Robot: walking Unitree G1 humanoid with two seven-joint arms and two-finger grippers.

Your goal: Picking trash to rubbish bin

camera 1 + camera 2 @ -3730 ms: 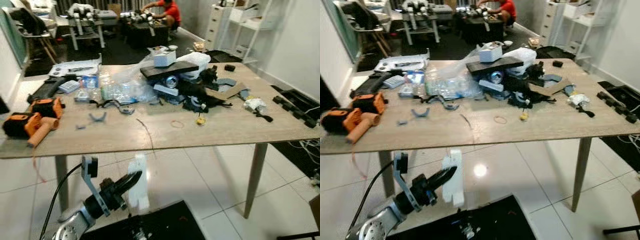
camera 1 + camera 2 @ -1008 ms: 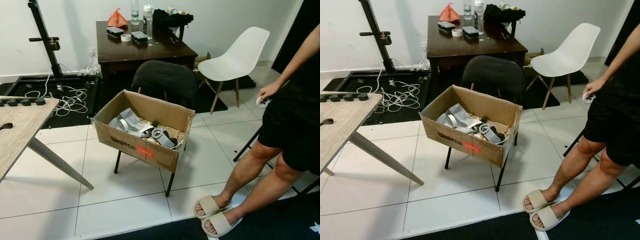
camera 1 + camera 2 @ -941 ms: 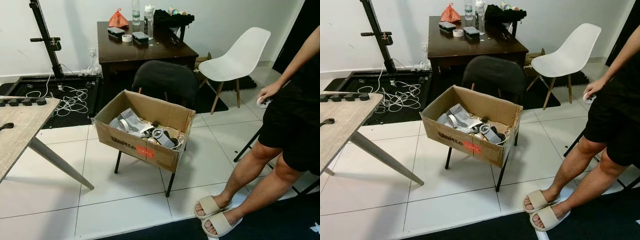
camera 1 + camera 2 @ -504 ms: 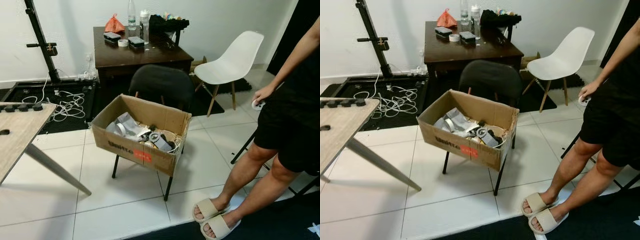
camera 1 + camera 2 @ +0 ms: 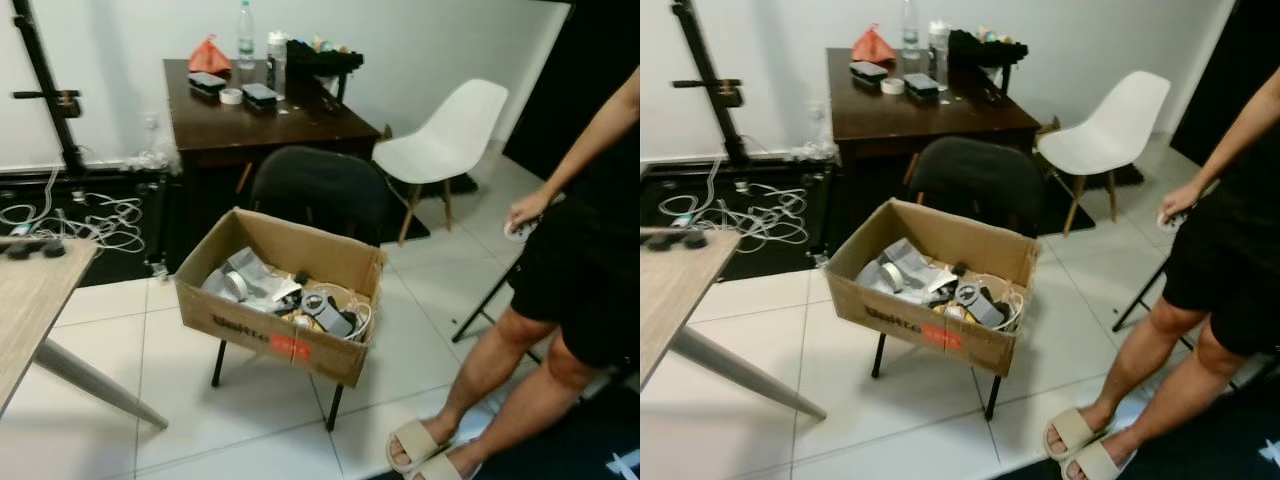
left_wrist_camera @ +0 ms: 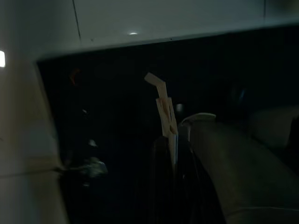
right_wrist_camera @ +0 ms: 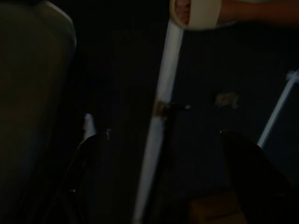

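A brown cardboard box (image 5: 268, 333) serves as the bin. It rests on a black chair (image 5: 315, 190) straight ahead and holds several pieces of grey and white trash (image 5: 245, 288). In the dark left wrist view, my left gripper (image 6: 171, 142) is shut on a pale, thin piece of trash (image 6: 162, 100) that sticks out past the fingertips, over a dark mat. In the right wrist view, my right gripper (image 7: 161, 142) hangs open with nothing between its wide-spread fingers (image 7: 86, 156).
A person (image 5: 575, 250) in black shorts and sandals (image 5: 418, 446) stands at the right, close to the box. A dark wooden desk (image 5: 260, 115) and a white chair (image 5: 450, 130) stand behind. A light wood table corner (image 5: 30, 300) juts in at left, with cables (image 5: 70, 215) beyond it.
The whole picture has shifted, so the camera has moved; the box now looks slightly nearer. The person has stayed in place.
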